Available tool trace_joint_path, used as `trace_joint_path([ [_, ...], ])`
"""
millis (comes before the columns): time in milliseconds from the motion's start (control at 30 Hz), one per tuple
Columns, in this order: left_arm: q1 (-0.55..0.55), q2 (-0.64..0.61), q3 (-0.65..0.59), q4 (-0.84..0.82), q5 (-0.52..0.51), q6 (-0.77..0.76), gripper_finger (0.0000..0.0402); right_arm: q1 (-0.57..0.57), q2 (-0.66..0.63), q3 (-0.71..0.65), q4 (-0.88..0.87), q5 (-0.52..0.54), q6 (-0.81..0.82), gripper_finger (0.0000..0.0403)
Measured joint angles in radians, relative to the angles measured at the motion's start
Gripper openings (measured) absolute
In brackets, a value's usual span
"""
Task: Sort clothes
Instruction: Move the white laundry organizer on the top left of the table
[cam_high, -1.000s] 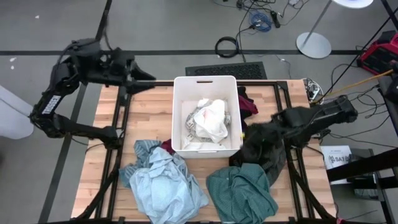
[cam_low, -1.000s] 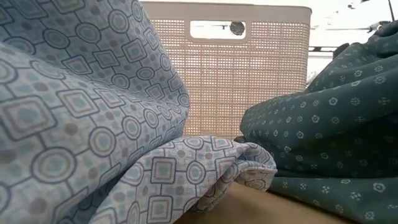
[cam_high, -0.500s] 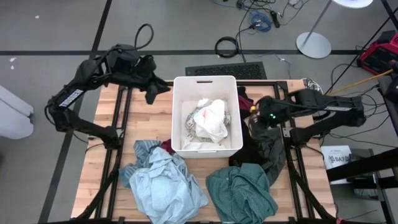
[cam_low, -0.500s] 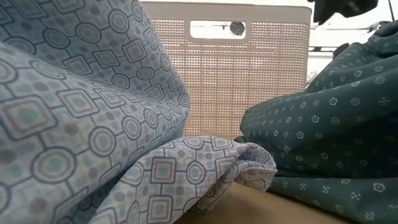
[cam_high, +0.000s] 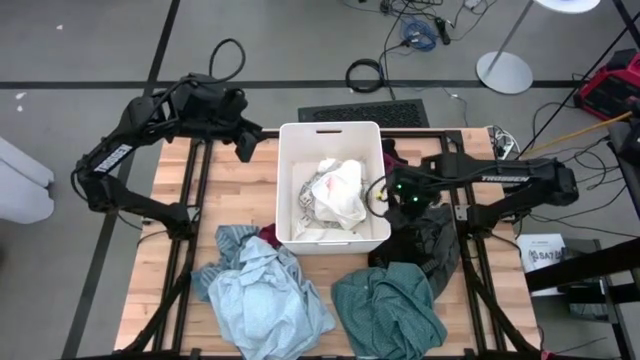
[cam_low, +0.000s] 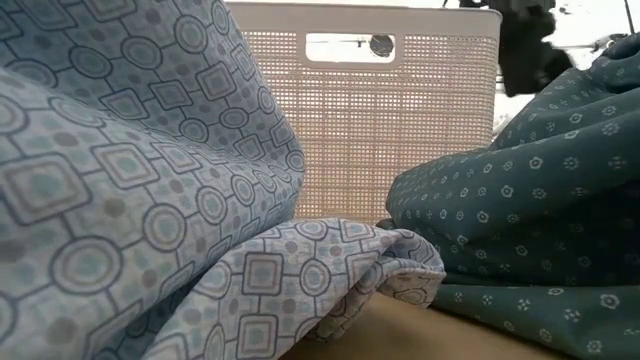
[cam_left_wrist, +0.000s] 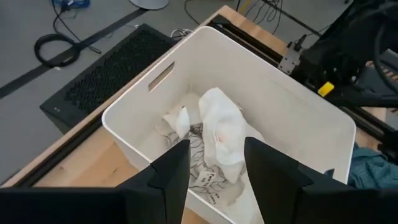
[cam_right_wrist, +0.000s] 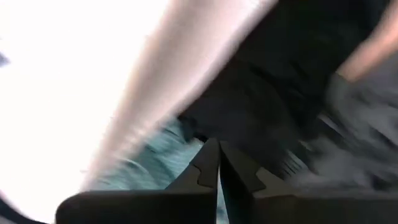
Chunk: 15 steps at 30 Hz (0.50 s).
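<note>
The clothes lie in heaps around a white bin. A white garment sits inside it. A light blue patterned heap and a teal one lie on the near side, and a black and dark grey heap lies at the bin's right. My right gripper hangs by the bin's right wall over the black heap. It is shut, with nothing seen between its fingers. My left gripper is open above the bin's far left corner.
A red garment lies at the bin's far right and a bit of magenta shows by its near left corner. Bare wood lies left of the bin. In the low view the blue cloth and the teal cloth flank the bin.
My right gripper has swung off the black heap toward the table's far edge, then toward the table's left and down, ending by the bin's right wall. My left arm has raised its elbow, and its gripper has tipped downward near the bin's far left corner.
</note>
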Motion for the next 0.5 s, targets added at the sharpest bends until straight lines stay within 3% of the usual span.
trace_joint_path([
  [267, 0.000, -0.001, 0.000, -0.018, -0.028, -0.007, 0.0162, -0.108, 0.021, -0.010, 0.237, -0.022, -0.030, 0.0000],
  [500, 0.000, -0.001, 0.000, -0.017, -0.028, 0.002, 0.0162, -0.211, 0.126, -0.009, 0.400, -0.081, -0.135, 0.0000],
])
